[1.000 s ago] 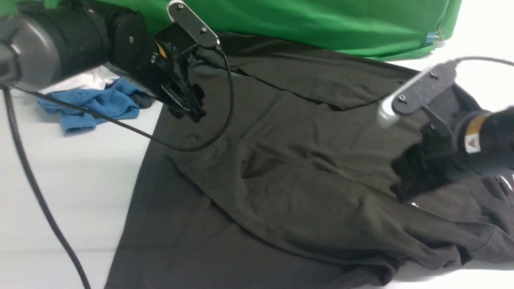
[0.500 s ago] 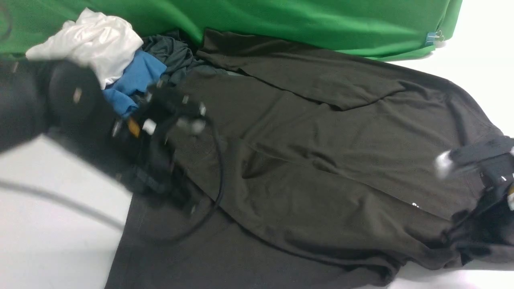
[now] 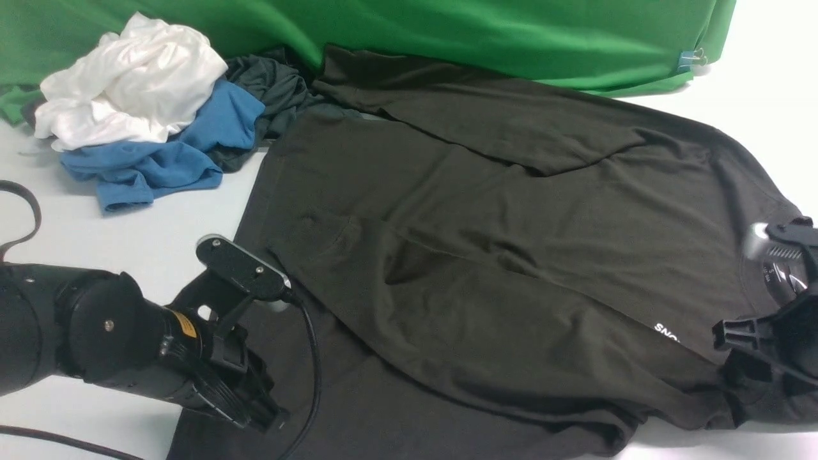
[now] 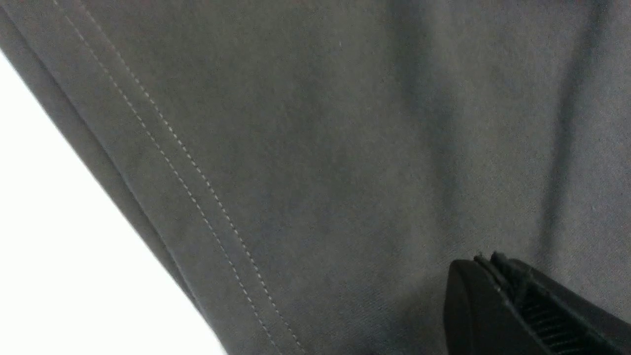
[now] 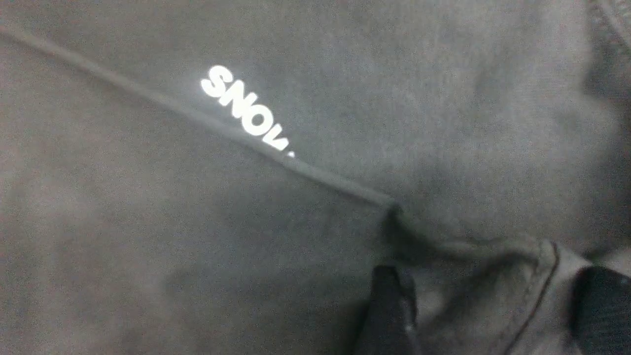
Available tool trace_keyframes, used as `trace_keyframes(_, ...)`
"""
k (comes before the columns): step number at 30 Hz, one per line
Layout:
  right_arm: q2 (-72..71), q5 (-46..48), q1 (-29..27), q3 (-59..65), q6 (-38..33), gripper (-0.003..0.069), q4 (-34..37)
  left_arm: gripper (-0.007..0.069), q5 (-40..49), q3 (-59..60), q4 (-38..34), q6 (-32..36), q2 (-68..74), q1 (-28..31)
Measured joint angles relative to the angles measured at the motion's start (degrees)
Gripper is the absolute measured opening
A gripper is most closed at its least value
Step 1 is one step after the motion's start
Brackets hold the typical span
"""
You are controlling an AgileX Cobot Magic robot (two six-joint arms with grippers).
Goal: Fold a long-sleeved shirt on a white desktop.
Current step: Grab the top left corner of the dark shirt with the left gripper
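The fingers of the left gripper, black with ribbed inner faces, were pressed tight together just over the long-sleeved shirt, near its double-stitched hem. Whether any cloth was pinched between them could not be told. The right gripper stood with its fingers spread apart, a seamed fold of the shirt lying in the gap between them.

The shirt was a soft, matte black-brown jersey, spread broad and softly creased on the smooth white desktop, one sleeve folded across the body. White block lettering showed partly beside a folded edge, near the right gripper. The far edge of the shirt met a bright green cloth.
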Motion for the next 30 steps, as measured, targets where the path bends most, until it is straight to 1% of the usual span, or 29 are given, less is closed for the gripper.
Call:
trace_keyframes(2, 0.92, 0.0, 0.0, 0.0, -0.99, 0.045, 0.12, 0.0017, 0.18, 0.0, -0.04, 0.0, 0.0, 0.0)
trace_keyframes(3, 1.05, 0.33, 0.0, 0.0, -1.55, 0.0413, 0.12, 0.0017, 0.5, 0.0, -0.04, 0.0, 0.0, 0.0)
trace_keyframes(4, 0.9, 0.79, 0.0, 0.0, -2.49, 0.0344, 0.17, 0.0017, 0.87, 0.0, -0.04, 0.0, 0.0, 0.0)
trace_keyframes(5, 0.92, 0.93, 0.0, 0.0, -2.66, 0.0344, 0.17, 0.0017, 0.94, 0.0, -0.04, 0.0, 0.0, 0.0)
trace_keyframes(6, 0.75, 1.28, 0.0, 0.0, -3.23, 0.0285, 0.23, 0.0017, 1.13, 0.0, 0.02, 0.0, 0.0, 0.0)
trace_keyframes(7, 0.48, 1.98, 0.0, 0.0, -4.47, 0.0197, 0.23, 0.0017, 1.49, 0.0, 0.1, 0.0, 0.0, 0.0)
trace_keyframes(8, 0.2, 2.69, 0.0, 0.0, -5.4, 0.0124, 0.23, 0.0017, 1.9, 0.0, 0.1, 0.0, 0.0, 0.0)
trace_keyframes(10, -0.56, 3.97, 0.0, 0.0, -5.92, 0.0062, 0.03, 0.0017, 2.87, 0.0, 0.1, 0.0, 0.0, 0.0)
trace_keyframes(12, -1.68, 5.79, 0.0, 0.0, -6.05, 0.0046, -0.83, 0.0017, 4.41, 0.0, 0.15, 0.0, 0.0, 0.0)
trace_keyframes(15, -3.24, 8.05, 0.0, 0.0, -5.82, 0.0043, -2.39, 0.0017, 6.39, -0.45, 0.26, 0.0, 0.0, 0.0)
trace_keyframes(21, -8.23, 15.94, 0.0, 0.0, -2.7, 0.0043, -9.19, 0.0017, 13.35, -3.69, 0.28, 0.0, -0.29, 0.0)
trace_keyframes(27, -7.32, 17.14, 0.0, 0.0, -2.58, 0.0043, -9.95, 0.0017, 14.91, -3.69, -0.33, 1.93, -2.73, 0.0)
trace_keyframes(30, -6.68, 18.37, 0.0, 0.0, -2.16, 0.0043, -11.79, 0.0017, 15.43, -3.86, -0.35, 2.19, -4.91, 0.0)
